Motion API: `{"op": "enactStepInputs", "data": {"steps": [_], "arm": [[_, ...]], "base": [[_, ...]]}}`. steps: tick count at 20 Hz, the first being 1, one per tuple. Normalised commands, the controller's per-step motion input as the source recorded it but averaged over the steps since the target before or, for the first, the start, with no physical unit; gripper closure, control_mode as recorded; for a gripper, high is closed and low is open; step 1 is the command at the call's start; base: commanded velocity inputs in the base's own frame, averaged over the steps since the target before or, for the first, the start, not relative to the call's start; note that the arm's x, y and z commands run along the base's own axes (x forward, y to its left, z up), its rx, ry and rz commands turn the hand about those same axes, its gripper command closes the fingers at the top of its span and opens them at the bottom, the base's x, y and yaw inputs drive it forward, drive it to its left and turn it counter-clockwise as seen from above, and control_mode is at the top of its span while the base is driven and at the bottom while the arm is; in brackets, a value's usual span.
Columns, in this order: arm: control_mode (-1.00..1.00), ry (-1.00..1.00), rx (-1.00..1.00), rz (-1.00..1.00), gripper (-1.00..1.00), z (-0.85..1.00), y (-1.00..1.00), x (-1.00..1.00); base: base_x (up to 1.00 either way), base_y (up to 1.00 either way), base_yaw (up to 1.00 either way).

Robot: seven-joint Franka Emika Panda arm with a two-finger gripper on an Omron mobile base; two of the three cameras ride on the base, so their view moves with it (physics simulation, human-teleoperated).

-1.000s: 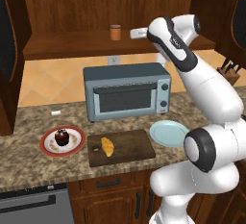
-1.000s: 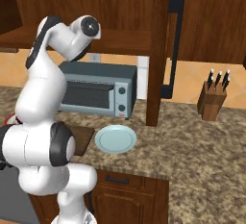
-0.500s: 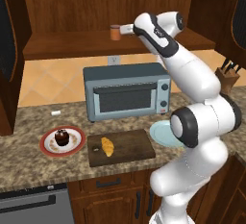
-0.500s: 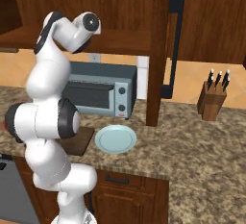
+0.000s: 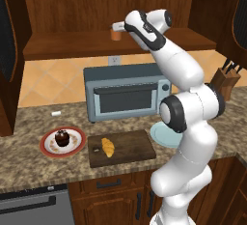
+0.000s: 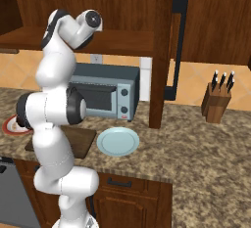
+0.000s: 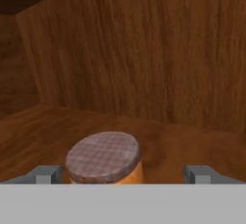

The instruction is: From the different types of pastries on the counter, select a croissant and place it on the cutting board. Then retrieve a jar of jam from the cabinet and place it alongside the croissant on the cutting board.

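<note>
The jar of jam (image 5: pixel 116 35), orange-brown with a greyish lid, stands on the cabinet's wooden shelf (image 5: pixel 72 45). My gripper (image 5: pixel 117 27) hangs just above it, open. In the hand view the jar of jam (image 7: pixel 103 158) sits low between the two spread fingertips (image 7: pixel 45 174), nearer the left one and untouched. The golden croissant (image 5: pixel 108 147) lies on the dark cutting board (image 5: pixel 130 147) on the granite counter (image 5: pixel 29 166). The cutting board (image 6: pixel 83 141) is partly hidden behind my arm in the right base view.
A chocolate cake (image 5: pixel 61 137) rests on a red-rimmed plate (image 5: pixel 48 147) left of the board. An empty pale-blue plate (image 6: pixel 117 140) lies right of it. The toaster oven (image 5: pixel 128 91) stands behind them, under the shelf. A knife block (image 6: pixel 218 102) is at the far right.
The arm has swung left along the shelf, bringing the hand from well right of the jar to directly over it. The jaws stayed open.
</note>
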Motion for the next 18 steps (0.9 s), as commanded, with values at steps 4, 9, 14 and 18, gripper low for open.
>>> {"op": "enactStepInputs", "data": {"steps": [4, 9, 14, 18], "arm": [[-1.00, 0.00, -0.03, 0.00, -1.00, -0.01, 0.26, 0.42], [-1.00, 0.00, -0.04, 0.00, -1.00, -0.06, 0.21, 0.39], [-1.00, 0.00, -0.06, 0.00, -1.00, -0.03, 0.33, 0.04], [-1.00, 0.05, -0.05, 0.00, 1.00, -0.14, 0.39, 0.01]], "base": [[0.00, 0.00, 0.00], [0.00, 0.00, 0.00], [0.00, 0.00, 0.00], [0.00, 0.00, 0.00]]}}
